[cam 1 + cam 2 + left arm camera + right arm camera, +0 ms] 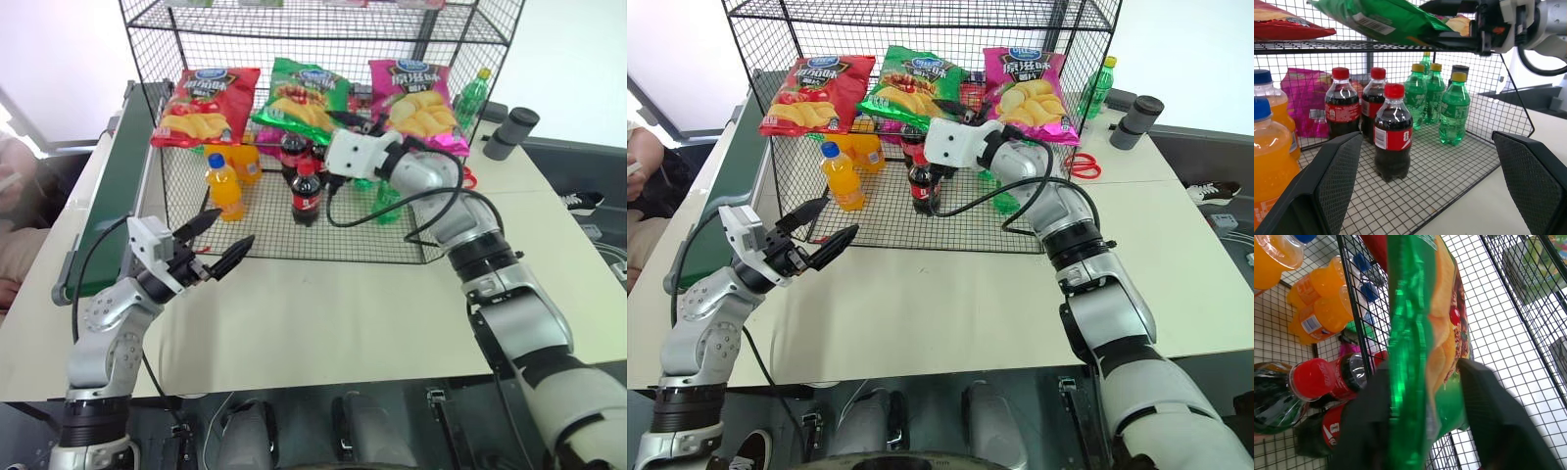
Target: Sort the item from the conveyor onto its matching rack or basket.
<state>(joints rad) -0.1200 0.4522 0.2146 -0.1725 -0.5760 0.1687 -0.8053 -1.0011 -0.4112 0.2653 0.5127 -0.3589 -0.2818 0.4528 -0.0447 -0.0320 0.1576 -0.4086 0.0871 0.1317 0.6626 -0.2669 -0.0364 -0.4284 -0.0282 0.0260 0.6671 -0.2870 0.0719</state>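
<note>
- A pale cream bench (323, 313) carries the scene; its top is smooth and evenly lit.
- A second pale surface (534, 171) adjoins it on the robot's right, with a seam between the two.
- A dark cylinder (511, 132) stands on that far right surface, and red-handled scissors (1084, 164) lie near it.
- A white wall (578, 69) stands behind, brightly lit.
- A black-and-white shoe (584, 200) sits on the dark floor (588, 220) beyond the bench's right edge.
- A person's arm (12, 211) shows at the left edge.
</note>
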